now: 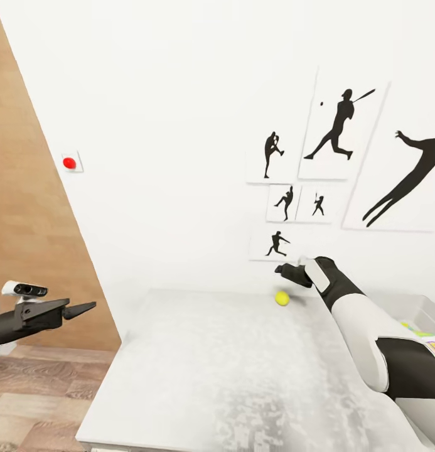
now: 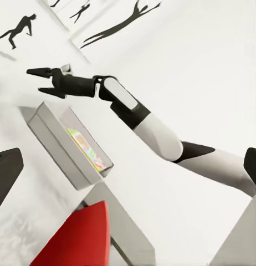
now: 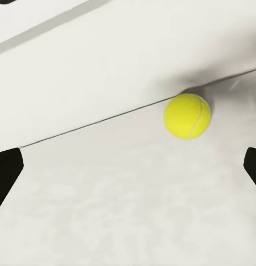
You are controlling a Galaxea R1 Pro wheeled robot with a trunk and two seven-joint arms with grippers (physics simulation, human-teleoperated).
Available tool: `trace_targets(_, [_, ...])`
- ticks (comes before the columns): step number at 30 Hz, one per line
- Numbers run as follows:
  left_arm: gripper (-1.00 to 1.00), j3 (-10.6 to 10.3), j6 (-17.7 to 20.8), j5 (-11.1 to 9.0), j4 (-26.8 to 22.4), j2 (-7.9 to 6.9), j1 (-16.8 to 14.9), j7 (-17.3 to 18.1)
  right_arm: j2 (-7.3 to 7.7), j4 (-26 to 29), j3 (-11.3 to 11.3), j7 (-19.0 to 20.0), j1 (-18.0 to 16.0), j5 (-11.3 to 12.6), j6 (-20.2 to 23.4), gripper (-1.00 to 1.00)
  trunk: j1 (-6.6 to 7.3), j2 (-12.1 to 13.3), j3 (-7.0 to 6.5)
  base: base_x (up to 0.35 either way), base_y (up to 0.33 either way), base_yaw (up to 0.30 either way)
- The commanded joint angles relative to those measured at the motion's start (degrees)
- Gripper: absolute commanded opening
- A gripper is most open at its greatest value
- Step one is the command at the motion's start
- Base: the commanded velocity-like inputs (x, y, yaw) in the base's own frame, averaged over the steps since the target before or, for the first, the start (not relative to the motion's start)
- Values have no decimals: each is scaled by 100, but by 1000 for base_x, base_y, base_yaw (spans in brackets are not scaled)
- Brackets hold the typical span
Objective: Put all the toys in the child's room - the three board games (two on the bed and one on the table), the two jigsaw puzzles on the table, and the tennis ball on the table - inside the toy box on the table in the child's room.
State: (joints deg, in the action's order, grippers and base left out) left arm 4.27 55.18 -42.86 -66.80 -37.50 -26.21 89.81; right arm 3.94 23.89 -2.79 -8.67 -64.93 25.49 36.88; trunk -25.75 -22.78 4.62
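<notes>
Head view
Table (image 1: 198,376): light grey top running up to the white wall, with wood floor past its left edge.
Ball (image 1: 281,298): yellow-green, on the table at the foot of the wall, under the lowest silhouette picture.
Right gripper (image 1: 281,271): at the end of the white and black arm reaching across the table from the right; it hangs just above the ball and apart from it. Its spread cannot be judged from this angle.
Left gripper (image 1: 85,307): held off the table's left side, over the floor; the dark fingers come to a narrow point with nothing between them.
Toy box (image 1: 424,307): grey rim at the right edge, partly behind the right arm; a bit of colourful print shows inside.
Pictures (image 1: 336,125): black sports silhouettes on the wall.
Red dot (image 1: 69,163): on a small white plate on the wall, upper left.

Left wrist view
Right gripper (image 2: 42,82): seen from the side, fingers parted and empty.
Toy box (image 2: 56,138): grey bin on the table, with a bright printed game box (image 2: 86,147) lying in it.
Chair (image 2: 78,238): red, close to the camera, beside the table edge.

Right wrist view
Ball (image 3: 187,116): rests on the table touching the wall line, ahead of the fingers.
Fingertips (image 3: 6,172): dark tips at both sides of the frame, spread wide, nothing held.
</notes>
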Motion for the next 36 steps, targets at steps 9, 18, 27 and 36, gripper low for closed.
trace_targets(9, [100, 17, 230, 3, -435, 177, -91, -297, 30, 19, -11, -40, -7, 61, -17, 100, -4, -14, 99, 0, 0, 0])
trace_targets(18, [100, 1, 143, 22, -184, 393, -95, -553, 62, 240, -11, -45, -5, 61, 8, 100, -4, -14, 183, 0, 0, 0])
trace_targets(27, [100, 90, 122, 46, -84, 516, -87, -549, 79, 271, -3, -60, -6, 17, 18, 100, -4, -14, 268, 0, 0, 0])
trace_targets(36, [100, 102, 132, 36, -80, 514, -86, -513, 41, 273, -11, -61, -107, -686, 46, 100, -4, -14, 353, 0, 0, 0])
